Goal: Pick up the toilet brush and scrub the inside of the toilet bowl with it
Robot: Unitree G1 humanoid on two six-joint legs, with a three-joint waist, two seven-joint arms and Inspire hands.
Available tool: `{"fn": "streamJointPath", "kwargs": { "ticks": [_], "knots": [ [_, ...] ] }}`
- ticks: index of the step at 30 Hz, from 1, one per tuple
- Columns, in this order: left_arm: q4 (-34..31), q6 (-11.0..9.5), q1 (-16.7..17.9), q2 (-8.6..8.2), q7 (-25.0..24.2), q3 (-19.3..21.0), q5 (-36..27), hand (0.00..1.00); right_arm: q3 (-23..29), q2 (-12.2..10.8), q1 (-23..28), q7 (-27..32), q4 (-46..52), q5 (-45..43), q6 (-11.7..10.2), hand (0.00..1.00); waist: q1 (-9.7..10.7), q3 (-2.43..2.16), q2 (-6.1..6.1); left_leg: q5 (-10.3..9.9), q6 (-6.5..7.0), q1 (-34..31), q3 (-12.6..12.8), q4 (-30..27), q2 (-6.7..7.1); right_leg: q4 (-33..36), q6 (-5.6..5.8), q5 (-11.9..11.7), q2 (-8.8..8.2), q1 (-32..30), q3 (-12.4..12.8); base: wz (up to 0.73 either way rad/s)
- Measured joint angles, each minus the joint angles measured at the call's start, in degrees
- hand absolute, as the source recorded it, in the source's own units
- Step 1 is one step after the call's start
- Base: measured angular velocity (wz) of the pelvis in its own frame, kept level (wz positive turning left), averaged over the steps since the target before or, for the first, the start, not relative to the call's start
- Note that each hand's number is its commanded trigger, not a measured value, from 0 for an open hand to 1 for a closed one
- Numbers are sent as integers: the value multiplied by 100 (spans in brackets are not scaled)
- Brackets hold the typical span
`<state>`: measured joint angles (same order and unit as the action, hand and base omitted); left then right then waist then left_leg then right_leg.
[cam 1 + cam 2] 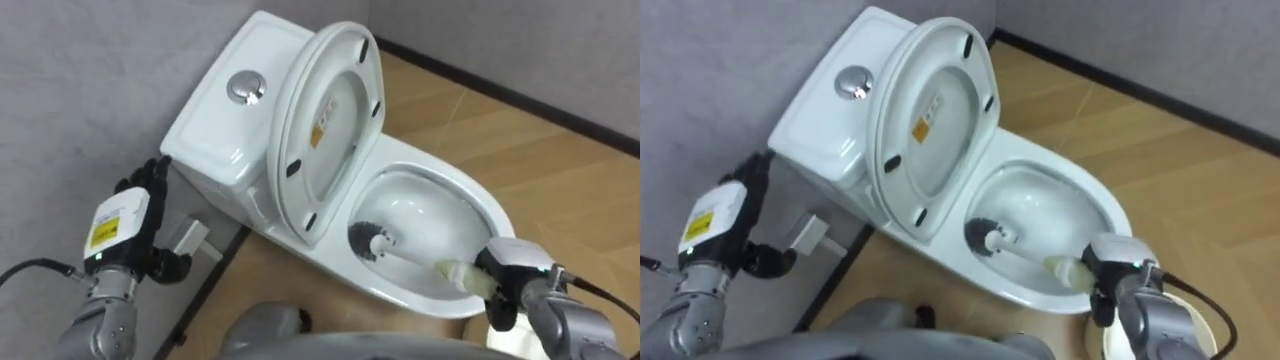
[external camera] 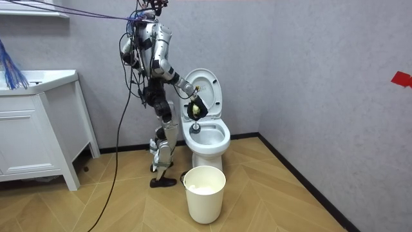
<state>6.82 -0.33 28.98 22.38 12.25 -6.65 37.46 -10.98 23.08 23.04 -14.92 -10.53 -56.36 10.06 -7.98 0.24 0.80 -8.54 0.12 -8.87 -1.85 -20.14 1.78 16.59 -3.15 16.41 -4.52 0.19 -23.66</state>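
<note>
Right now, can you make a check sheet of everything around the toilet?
surface: wooden floor.
job's things: toilet, lid raised; brush, its head down in the bowl.
clutter: white bucket on the floor before the toilet.
hands: right hand curled round the brush's handle; left hand open, beside the toilet.
cables: nothing seen but the robot's own.
surroundings: grey wall, white cabinet.

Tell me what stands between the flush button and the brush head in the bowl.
The raised seat and lid, leaning back against the tank, stands between flush button and brush head; both eye views show it.
</note>
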Motion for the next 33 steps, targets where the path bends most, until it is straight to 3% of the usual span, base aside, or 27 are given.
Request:
{"fn": "streamJointPath", "kwargs": {
  "ticks": [4, 7, 13, 15, 18, 23, 27, 33],
  "knots": [
    [633, 19, -12, -179, -264, 21, -346, 0, 350, -184, 9, 177, -233, 522, -139, 100, 51, 3, 68, -79, -29, 253, 13, 90, -13, -106, 11, 6, 46, 211, 24, -2],
    [1279, 74, 85, -417, -428, 267, -511, 0, 675, -370, 16, 601, -438, 904, -324, 100, 205, -5, 114, -82, -27, 381, 193, 199, -42, -196, 27, -6, 68, 314, 37, -3],
    [2515, 306, 238, -901, -657, 1003, -905, 0, 1310, -622, 132, 1296, -564, 1566, -429, 100, 334, -26, 204, -197, -32, 806, 495, 469, -117, -316, 55, -50, 142, 500, 453, -32],
    [2997, 356, 216, -1085, -668, 1204, -1294, 0, 1614, -782, 132, 1591, -567, 1669, -448, 100, 480, -20, 213, -226, -22, 907, 522, 492, -111, -333, 79, -63, 147, 555, 577, -25],
    [3525, 397, 74, -1214, -665, 1349, -1567, 0, 1804, -862, 135, 2073, -593, 2034, -534, 100, 606, -27, 206, -271, 0, 1017, 760, 517, -143, -392, 112, -95, 170, 590, 777, -31],
    [3933, 426, -87, -1302, -665, 1527, -1708, 0, 1934, -1042, 322, 2749, -590, 2441, -589, 100, 692, -40, 146, -373, 15, 1261, 1111, 678, -212, -396, 140, -130, 225, 598, 1173, -42],
    [4058, 624, -168, -1304, -682, 1558, -1910, 0, 1926, -1180, 431, 3136, -651, 2633, -591, 100, 879, -76, 128, -380, 21, 1446, 1343, 831, -218, -389, 177, -155, 236, 598, 1433, -35],
    [4039, 805, -295, -1324, -681, 1546, -1927, 0, 1896, -1249, 422, 3426, -1631, 2798, -556, 100, 1002, -85, 97, -443, 51, 1557, 1443, 948, -244, -388, 207, -187, 271, 579, 1605, -16]
  ]
}}
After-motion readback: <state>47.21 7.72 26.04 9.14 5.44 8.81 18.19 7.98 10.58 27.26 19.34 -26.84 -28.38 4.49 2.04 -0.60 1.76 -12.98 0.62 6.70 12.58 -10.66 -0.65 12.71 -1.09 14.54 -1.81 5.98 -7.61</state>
